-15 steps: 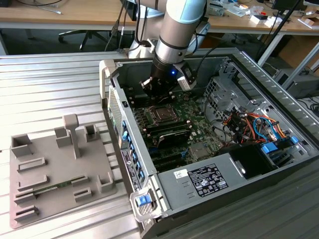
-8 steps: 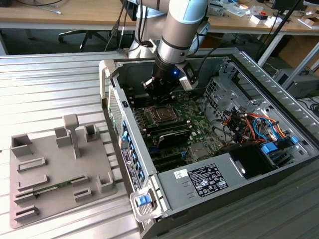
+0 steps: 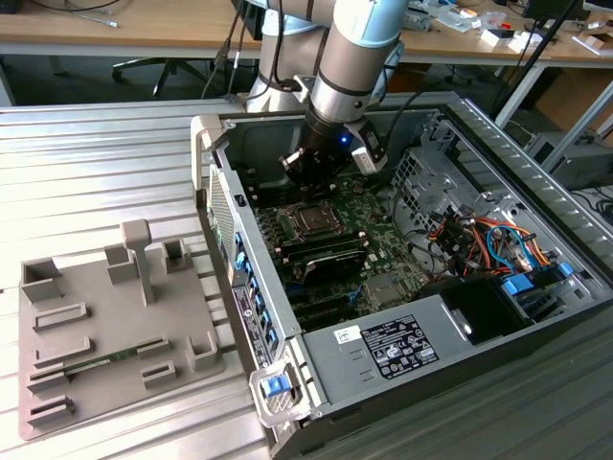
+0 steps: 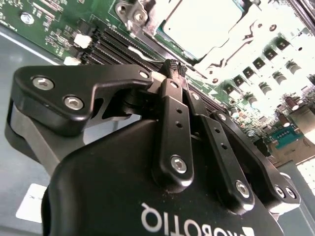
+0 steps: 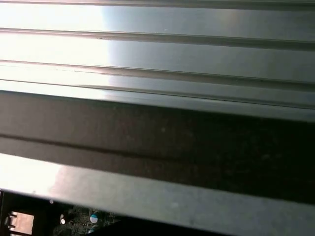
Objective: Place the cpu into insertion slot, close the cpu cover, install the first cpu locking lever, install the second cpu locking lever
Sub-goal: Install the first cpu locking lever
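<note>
Exterior view. Your arm (image 3: 350,57) comes down from the far side into the open computer case (image 3: 536,192), which lies on its side on a ribbed metal table (image 3: 86,163). The gripper (image 3: 308,172) hangs over the far part of the green motherboard (image 3: 369,216), just beyond the insertion slot (image 3: 312,218). The slot shows as a dark square with a silvery rim, near the middle of the board; from here you cannot tell whether the chip lies in it. To the exterior view's left of the case sits a grey fixture tray (image 3: 115,326) with raised blocks and one upright post. To the exterior view's right inside the case you have a bundle of coloured cables (image 3: 488,235), and nearer the camera a grey power supply (image 3: 402,350) with a white label.

Second wrist view. The gripper (image 4: 171,66) has its black fingers (image 4: 173,123) pressed together at the tips, with nothing visible between them. Beyond the fingertips lies the cpu (image 4: 206,22), its pale metal top seated inside the socket. The cpu cover (image 4: 236,44), a bright silvery frame, lies around the chip; glare hides whether it is fully flat. Long black memory slots (image 4: 118,44) run beside the socket.

First wrist view. You see the ribbed metal table and the edge of the case close up, with a sliver of circuit board (image 5: 78,217) at one corner.
</note>
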Robot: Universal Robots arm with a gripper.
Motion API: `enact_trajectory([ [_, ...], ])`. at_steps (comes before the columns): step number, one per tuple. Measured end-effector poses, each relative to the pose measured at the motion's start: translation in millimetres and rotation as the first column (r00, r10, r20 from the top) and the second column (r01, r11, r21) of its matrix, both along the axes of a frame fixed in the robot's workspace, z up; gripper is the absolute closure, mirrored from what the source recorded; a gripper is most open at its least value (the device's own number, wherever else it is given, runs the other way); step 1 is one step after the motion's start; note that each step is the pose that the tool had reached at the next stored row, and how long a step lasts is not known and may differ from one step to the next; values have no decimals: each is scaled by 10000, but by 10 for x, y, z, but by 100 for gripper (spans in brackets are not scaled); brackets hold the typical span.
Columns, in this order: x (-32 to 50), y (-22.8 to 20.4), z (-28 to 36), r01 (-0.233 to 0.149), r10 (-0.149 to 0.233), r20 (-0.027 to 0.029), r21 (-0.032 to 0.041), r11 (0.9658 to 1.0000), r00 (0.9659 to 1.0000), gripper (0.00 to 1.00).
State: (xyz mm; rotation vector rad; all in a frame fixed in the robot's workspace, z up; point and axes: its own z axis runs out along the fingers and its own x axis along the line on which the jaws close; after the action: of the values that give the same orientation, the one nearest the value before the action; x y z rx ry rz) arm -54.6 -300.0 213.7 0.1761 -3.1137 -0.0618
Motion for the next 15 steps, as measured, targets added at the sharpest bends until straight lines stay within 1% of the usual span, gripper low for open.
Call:
enact_trajectory([
  [4,38,0,-7,1,-1,-1,-1,10000,10000,89],
  [7,48,0,-16,-4,4,-1,-1,10000,10000,89],
  [15,76,0,-76,-19,19,-2,-2,10000,10000,89],
])
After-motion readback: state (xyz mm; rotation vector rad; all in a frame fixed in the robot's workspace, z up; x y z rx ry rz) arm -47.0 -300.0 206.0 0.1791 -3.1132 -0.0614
